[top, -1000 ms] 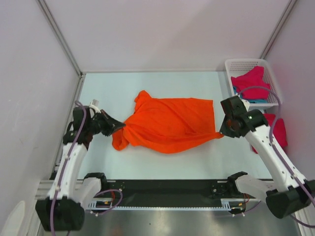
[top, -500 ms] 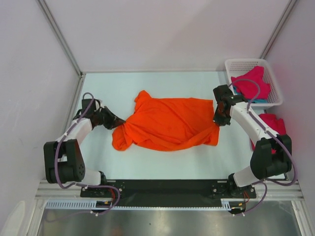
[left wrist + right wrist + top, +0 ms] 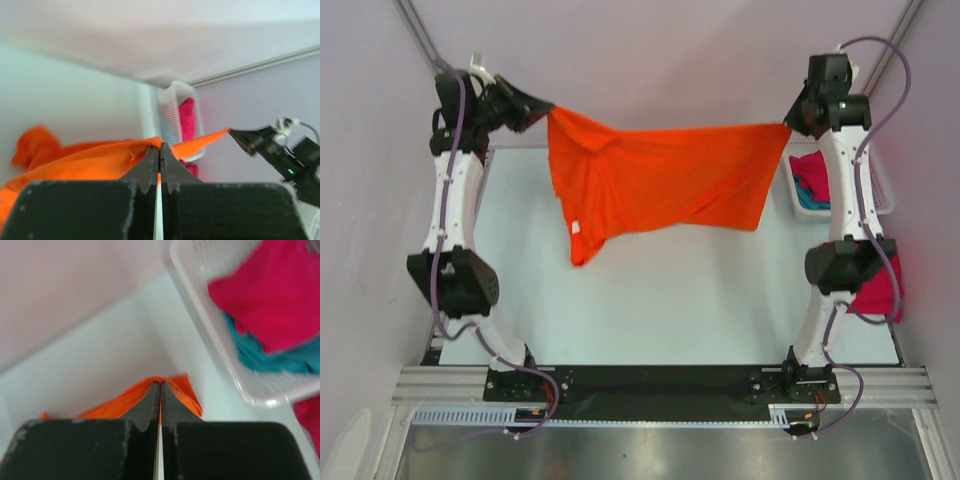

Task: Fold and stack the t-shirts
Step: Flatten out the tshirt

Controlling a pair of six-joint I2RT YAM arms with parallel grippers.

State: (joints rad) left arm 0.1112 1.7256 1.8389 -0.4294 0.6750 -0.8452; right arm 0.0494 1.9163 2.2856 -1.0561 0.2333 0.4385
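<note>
The bright orange t-shirt hangs stretched in the air between my two raised arms, high above the table. My left gripper is shut on its left top corner; the cloth shows pinched at the tips in the left wrist view. My right gripper is shut on its right top corner, cloth pinched in the right wrist view. One sleeve dangles low at the left. A magenta-red shirt lies over a teal shirt in the basket. Another magenta-red shirt lies at the right edge.
The white mesh basket stands at the table's back right, partly behind the right arm. Grey walls with metal corner posts close in the back and sides. The black rail with both arm bases runs along the near edge.
Both arms have swung up and toward the back, lifting the orange shirt off the table. It now hangs spread between the grippers instead of lying crumpled.
</note>
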